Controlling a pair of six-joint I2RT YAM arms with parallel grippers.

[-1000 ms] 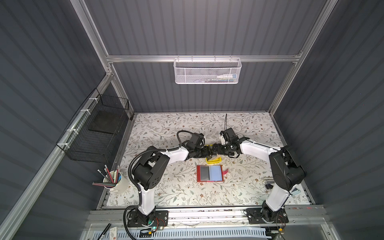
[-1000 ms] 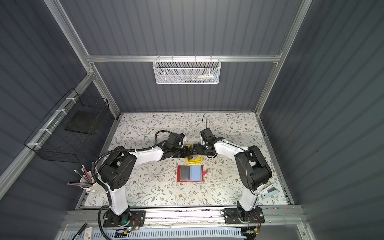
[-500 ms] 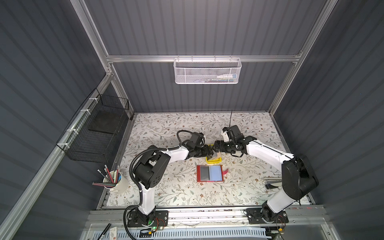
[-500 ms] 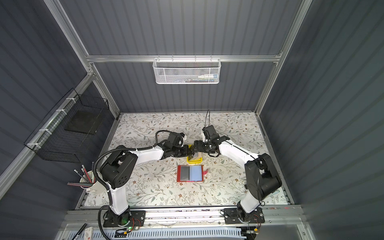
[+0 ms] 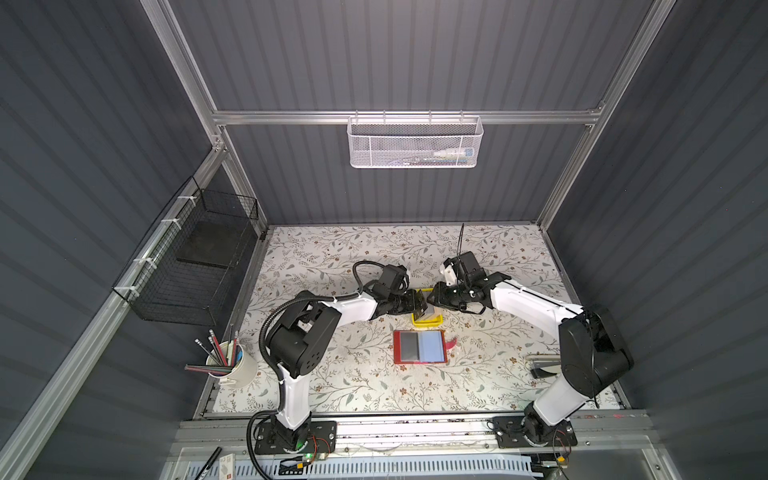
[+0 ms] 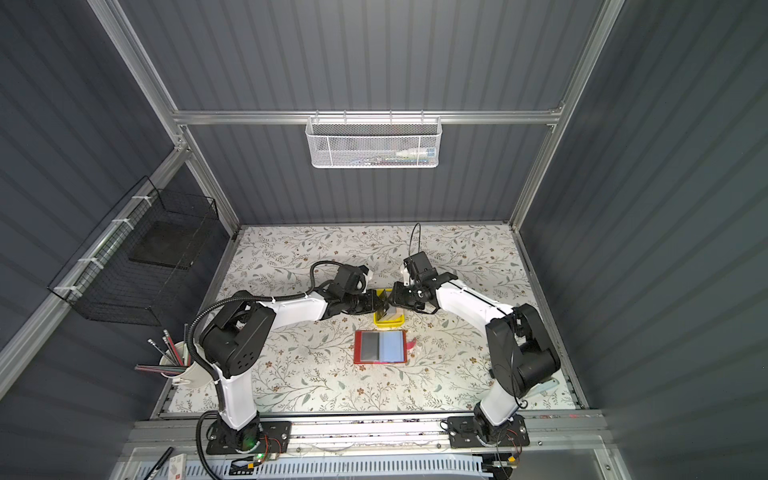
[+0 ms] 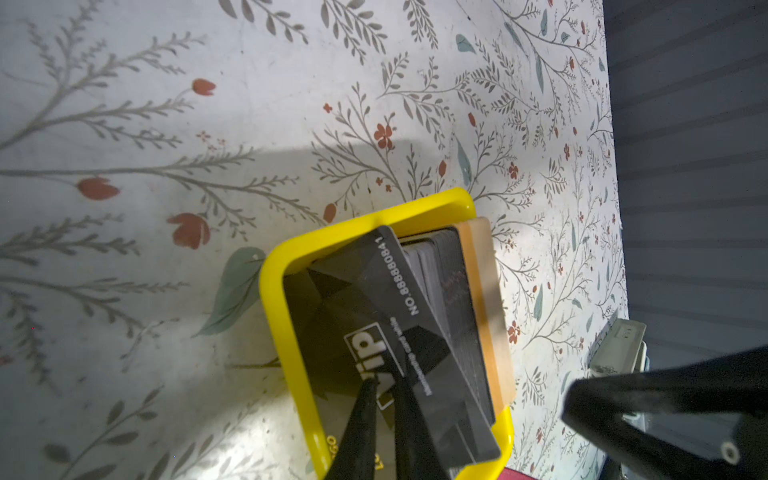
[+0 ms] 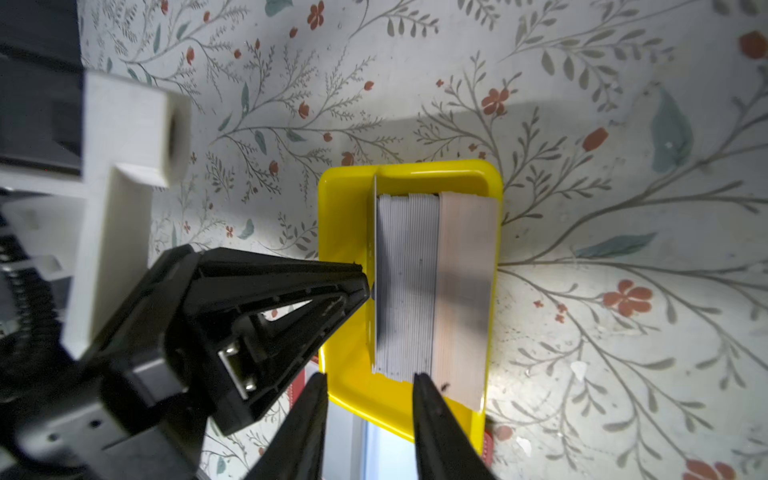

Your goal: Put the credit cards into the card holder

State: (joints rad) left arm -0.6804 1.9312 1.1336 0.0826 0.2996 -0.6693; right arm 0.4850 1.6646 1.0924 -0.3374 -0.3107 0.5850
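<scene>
We see a floral-patterned surface (image 5: 332, 374) with a small yellow tray (image 5: 428, 323) near its middle and, at its left front corner, a white cup (image 5: 239, 372) holding pencils (image 5: 216, 347). A white mesh basket (image 5: 415, 143) hangs from a metal rail (image 5: 291, 117) at the back, and a black wire basket (image 5: 195, 270) hangs at the left side. Near the surface's right edge lies a grey item (image 5: 542, 358) that we cannot identify.

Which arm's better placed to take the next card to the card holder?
Right. The left gripper has its jaws shut and its tips against the black VIP card at the yellow tray; the right gripper has jaws apart, holding nothing.
</scene>
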